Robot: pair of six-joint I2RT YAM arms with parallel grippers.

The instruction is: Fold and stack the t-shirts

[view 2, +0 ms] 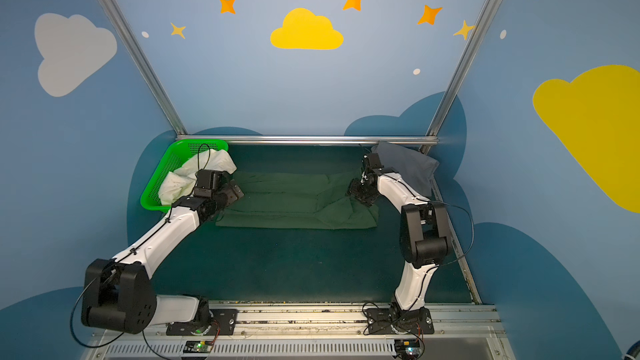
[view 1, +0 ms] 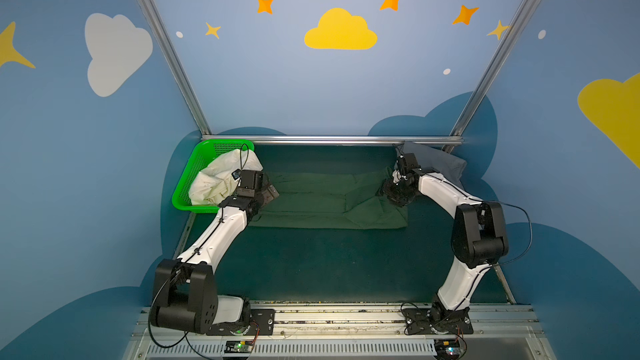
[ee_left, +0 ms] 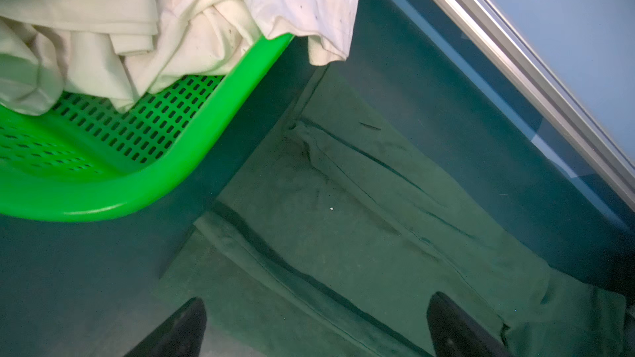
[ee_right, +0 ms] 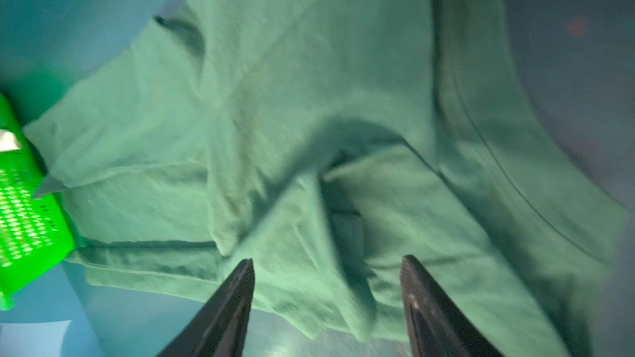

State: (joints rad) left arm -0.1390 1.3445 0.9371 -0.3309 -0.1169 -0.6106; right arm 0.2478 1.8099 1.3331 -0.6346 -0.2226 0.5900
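Left pincer parted, cropped | right pincer parted | green t-shirt blurred

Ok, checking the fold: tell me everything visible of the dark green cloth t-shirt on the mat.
The dark green cloth t-shirt lies folded into a wide band on the far half of the dark teal table mat. Soft, matte, creased cloth. The open left gripper and open right gripper hang over opposite ends, gripping nothing; its layers look rumpled under the right one.

Flat green t-shirt, bunched cream t-shirt, grey t-shirt rear-right.
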